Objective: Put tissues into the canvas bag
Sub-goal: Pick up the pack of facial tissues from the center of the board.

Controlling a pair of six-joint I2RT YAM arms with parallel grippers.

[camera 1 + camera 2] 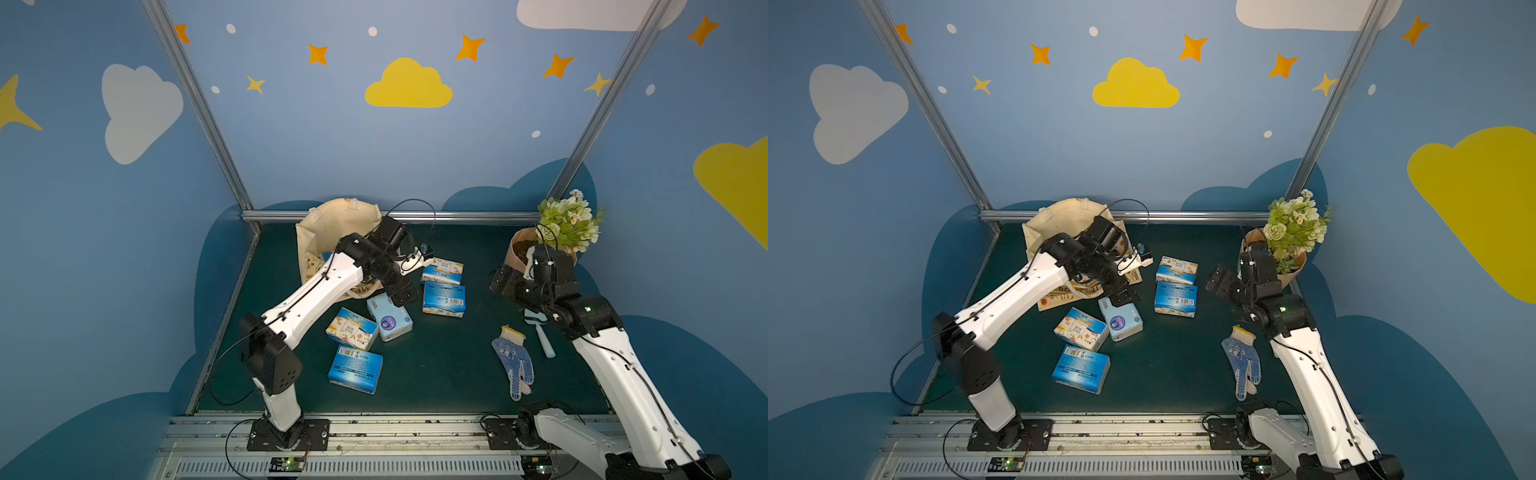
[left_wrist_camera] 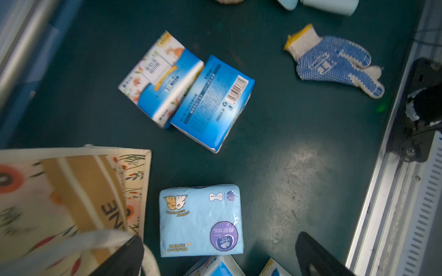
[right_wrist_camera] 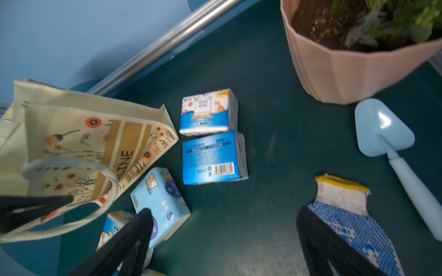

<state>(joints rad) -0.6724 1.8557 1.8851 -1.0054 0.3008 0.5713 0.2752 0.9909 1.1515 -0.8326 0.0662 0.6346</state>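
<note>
Left wrist view: my left gripper [image 2: 220, 235] gapes empty, left above the pale blue tissue pack [image 2: 201, 219] (soft, light, I'd guess); pinch across its width.

"Vinda" on pale blue pack [image 2: 201, 219]; "LINE" on tan stripe [image 3: 124, 148] of canvas bag [image 3: 71, 114]
</note>
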